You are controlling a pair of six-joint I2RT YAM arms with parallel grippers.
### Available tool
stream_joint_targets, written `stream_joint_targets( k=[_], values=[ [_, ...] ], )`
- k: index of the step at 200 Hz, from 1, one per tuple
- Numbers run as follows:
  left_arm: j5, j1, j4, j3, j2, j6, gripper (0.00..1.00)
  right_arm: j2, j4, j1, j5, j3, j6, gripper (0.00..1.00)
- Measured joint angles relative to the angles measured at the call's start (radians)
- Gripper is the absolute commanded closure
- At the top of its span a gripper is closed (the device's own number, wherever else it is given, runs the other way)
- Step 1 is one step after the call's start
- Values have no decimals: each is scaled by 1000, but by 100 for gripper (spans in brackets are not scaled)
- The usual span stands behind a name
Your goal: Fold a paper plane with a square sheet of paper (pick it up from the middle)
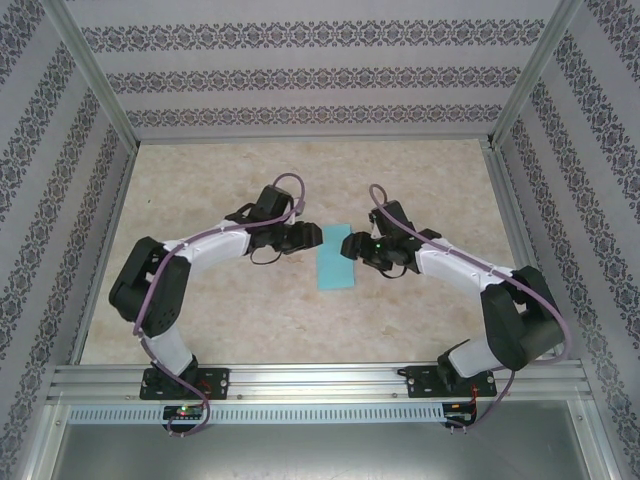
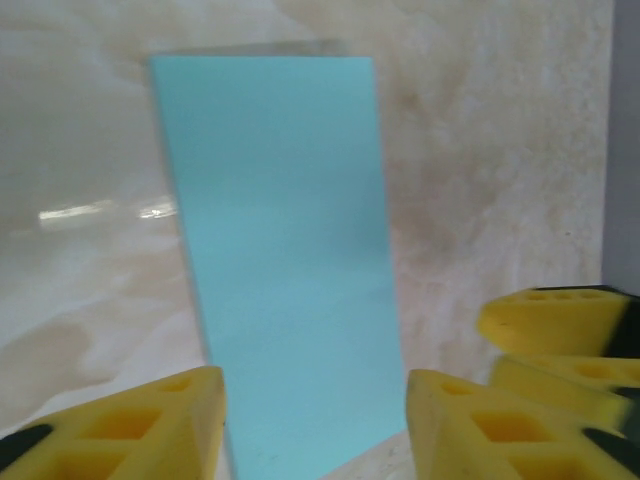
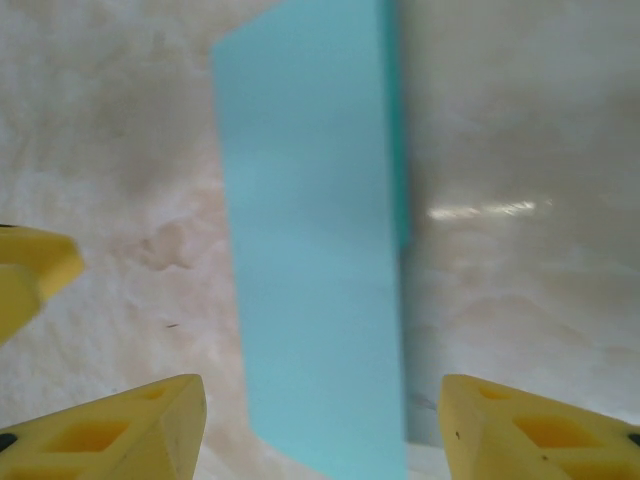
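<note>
The turquoise sheet of paper (image 1: 334, 257) lies flat on the table as a narrow rectangle, apparently folded in half lengthwise, not a dart. My left gripper (image 1: 310, 236) hovers at its left edge, my right gripper (image 1: 352, 245) at its right edge. In the left wrist view the paper (image 2: 285, 250) stretches away from my open left gripper (image 2: 315, 400), with its near end showing between the yellow fingers (image 2: 150, 420). In the right wrist view the paper (image 3: 310, 250) runs between the spread fingers of my open right gripper (image 3: 325, 410); a darker doubled edge shows along its right side.
The beige marbled tabletop (image 1: 220, 310) is fenced by patterned walls and metal posts (image 1: 95, 90). A metal rail (image 1: 320, 385) runs along the near edge. The right gripper's yellow fingers (image 2: 560, 320) show in the left wrist view.
</note>
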Motion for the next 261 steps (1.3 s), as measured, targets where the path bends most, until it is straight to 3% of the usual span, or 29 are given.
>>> stream_joint_targets(
  k=[52,171,242,261],
  values=[
    [26,-40,21,99,125,-10,58,33,42,-10,-93,-69,34,42],
    [20,-41,21,111,200,-16,60,39,118,61,-152,-135,102,56],
    [18,-42,19,112,235,-16,60,-27,118,61,-129,-143,150,85],
    [18,-41,18,112,241,-16,60,-27,118,61,-126,-141,162,88]
  ],
)
